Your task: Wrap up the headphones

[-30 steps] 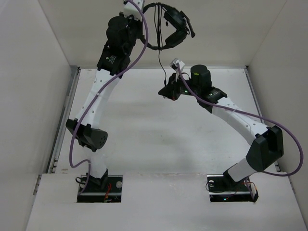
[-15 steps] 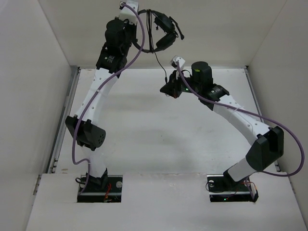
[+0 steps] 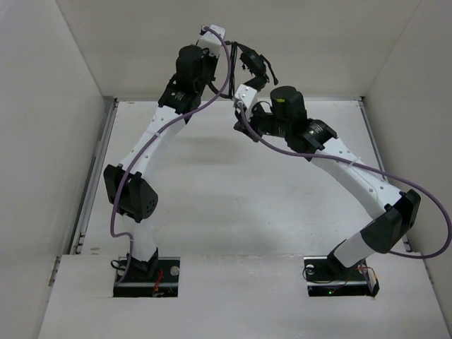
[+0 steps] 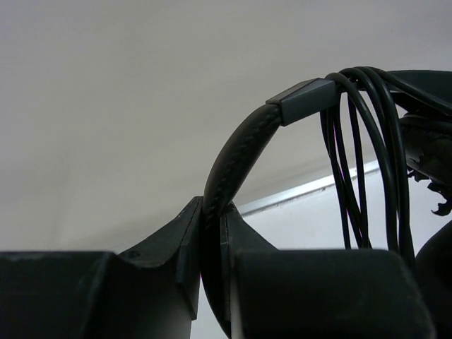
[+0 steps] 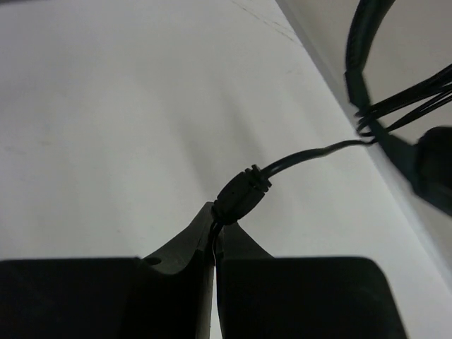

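Note:
The black headphones hang in the air at the back of the table. My left gripper is shut on their padded headband. Several loops of the thin black cable lie wound over the headband beside its slider. My right gripper is shut on the cable's plug, right at its black strain relief, close under the headphones. From the plug the cable runs up right to the loops on the headband. In the top view the right gripper sits just below the earcups.
White walls enclose the white table on three sides, with a metal rail along the left edge. Purple arm cables loop along both arms. The two wrists are close together at the back.
My left arm has lowered the headphones. My right gripper has risen toward them, so the free cable between them is now short.

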You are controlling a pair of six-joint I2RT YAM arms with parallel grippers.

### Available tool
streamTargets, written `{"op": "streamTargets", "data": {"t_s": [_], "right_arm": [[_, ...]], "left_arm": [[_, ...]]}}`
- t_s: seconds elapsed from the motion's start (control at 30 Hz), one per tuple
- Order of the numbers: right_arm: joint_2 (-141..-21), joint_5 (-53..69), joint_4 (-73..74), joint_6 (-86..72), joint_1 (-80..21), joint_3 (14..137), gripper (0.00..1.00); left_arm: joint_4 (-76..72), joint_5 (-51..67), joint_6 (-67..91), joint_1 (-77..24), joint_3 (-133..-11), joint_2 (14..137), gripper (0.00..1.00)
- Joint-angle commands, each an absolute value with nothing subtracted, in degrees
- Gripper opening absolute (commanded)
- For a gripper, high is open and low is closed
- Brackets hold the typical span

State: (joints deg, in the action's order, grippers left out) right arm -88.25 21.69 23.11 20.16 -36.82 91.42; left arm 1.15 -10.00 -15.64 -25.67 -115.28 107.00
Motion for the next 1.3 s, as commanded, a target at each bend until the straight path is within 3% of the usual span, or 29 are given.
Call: {"op": "streamTargets", "data": {"t_s": [0.0,0.37,0.63,1.27], "right_arm": [[-87.28,10.57,27.51,34.78,-39.59,95.18,0.02],[-89.03,-2.19,27.6,49.38,-39.94,100.11,0.02],[-88.86,-8.08,22.07,56.42,-40.38,96.16,0.02],[-89.3,-7.47,8.27,59.06,-33.0,85.35,0.04]], "left_arm": [[-3.43,-12.48,-17.22,-26.32,-113.65,103.89,0.02],[6.4,-11.87,-18.89,-27.9,-111.62,103.62,0.02],[13.88,-8.01,-18.72,-29.57,-110.48,103.45,0.01],[22.85,7.99,-11.43,-31.33,-109.16,99.14,0.01]]}}
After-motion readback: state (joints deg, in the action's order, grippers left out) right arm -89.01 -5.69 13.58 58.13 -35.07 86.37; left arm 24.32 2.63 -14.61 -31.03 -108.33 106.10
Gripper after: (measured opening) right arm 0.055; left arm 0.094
